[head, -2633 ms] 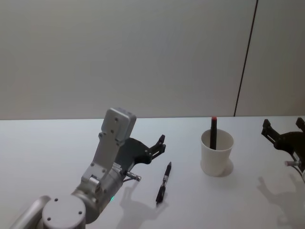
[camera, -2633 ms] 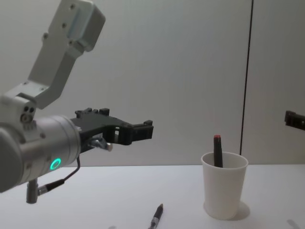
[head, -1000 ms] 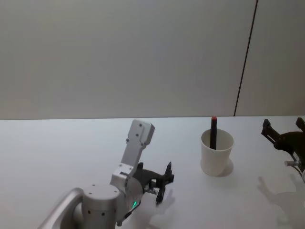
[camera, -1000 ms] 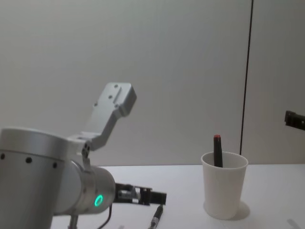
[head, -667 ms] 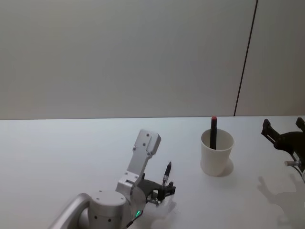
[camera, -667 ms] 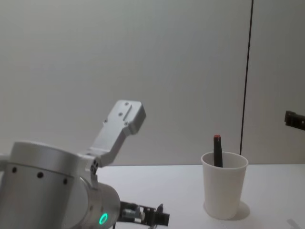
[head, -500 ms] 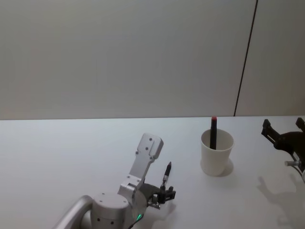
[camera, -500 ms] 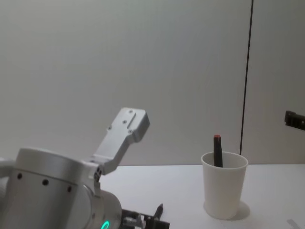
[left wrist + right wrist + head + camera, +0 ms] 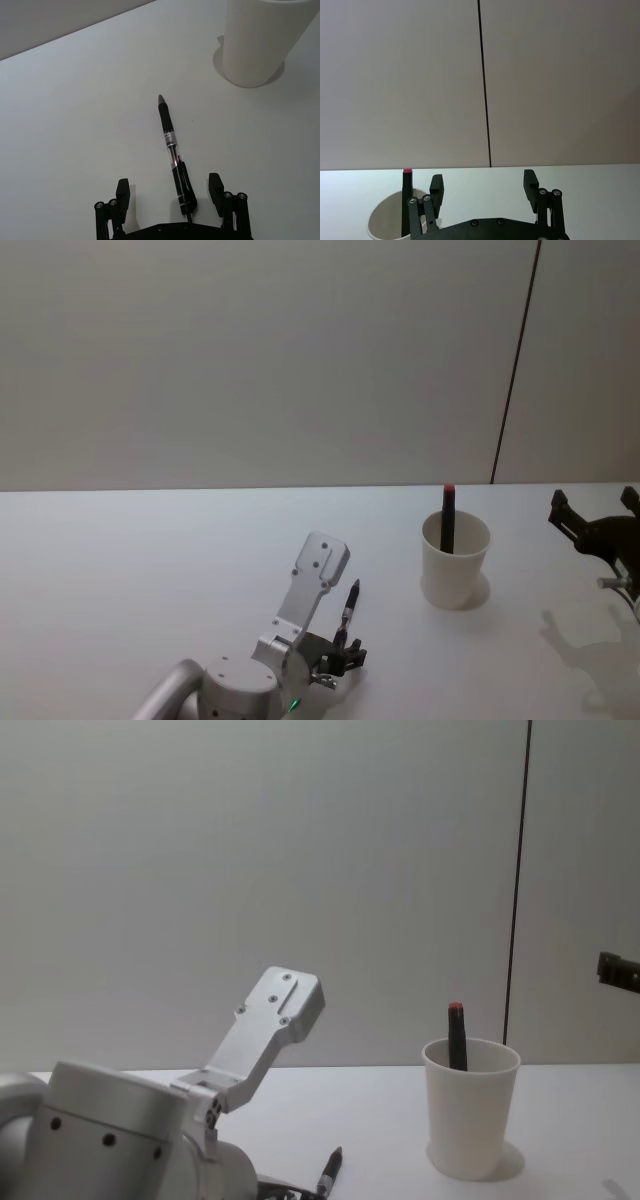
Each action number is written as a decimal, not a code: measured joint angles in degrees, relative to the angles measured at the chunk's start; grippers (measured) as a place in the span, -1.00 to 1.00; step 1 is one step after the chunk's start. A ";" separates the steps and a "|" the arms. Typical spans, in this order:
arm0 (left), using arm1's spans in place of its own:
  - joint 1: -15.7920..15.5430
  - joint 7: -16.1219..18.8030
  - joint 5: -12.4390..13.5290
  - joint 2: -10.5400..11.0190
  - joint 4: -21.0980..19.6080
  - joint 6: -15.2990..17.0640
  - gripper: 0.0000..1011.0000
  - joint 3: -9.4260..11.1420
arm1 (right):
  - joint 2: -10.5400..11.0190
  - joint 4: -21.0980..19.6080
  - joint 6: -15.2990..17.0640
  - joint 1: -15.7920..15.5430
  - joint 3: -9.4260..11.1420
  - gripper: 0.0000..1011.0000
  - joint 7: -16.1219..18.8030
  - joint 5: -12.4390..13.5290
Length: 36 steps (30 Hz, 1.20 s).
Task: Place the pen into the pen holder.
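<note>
The left gripper (image 9: 345,655) has dropped right down. A couple of seconds back it hung above the white table (image 9: 120,560), left of the pen (image 9: 349,608); now it sits low over the pen's near end. The silver forearm slopes up and away behind it, toward the wall. In the left wrist view the gripper (image 9: 169,184) is spread wide, one black finger either side of the pen (image 9: 169,137), with clear gaps to the barrel and nothing pinched.

The pen has not budged. It lies flat on the table, a slim black pen with a clear middle section. Its clip end is between the fingers and its tip points away, angled toward the pen holder (image 9: 456,565). From the chest view its far end (image 9: 329,1170) shows just left of the holder.

The holder (image 9: 470,1120), a plain white paper cup, stands upright to the right, well apart from the pen. A red-tipped black pen (image 9: 457,1040) already leans inside.

Far right, the right gripper (image 9: 592,502) hangs above the table in the same spot, fingers parted and empty.
</note>
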 joint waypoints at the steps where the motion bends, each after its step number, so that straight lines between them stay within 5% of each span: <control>1: -0.03 -0.11 0.38 -0.06 0.21 -0.18 0.99 0.06 | 0.00 0.01 0.00 0.00 0.00 0.98 0.00 0.00; 15: -0.87 -1.77 3.47 -0.75 2.24 -0.14 0.85 0.36 | 0.00 0.00 0.00 0.00 0.00 0.98 0.00 0.00; 36: -1.18 -2.34 3.99 -1.38 4.26 -1.01 -0.39 -0.23 | 0.00 0.00 0.00 0.00 0.00 0.98 0.00 0.00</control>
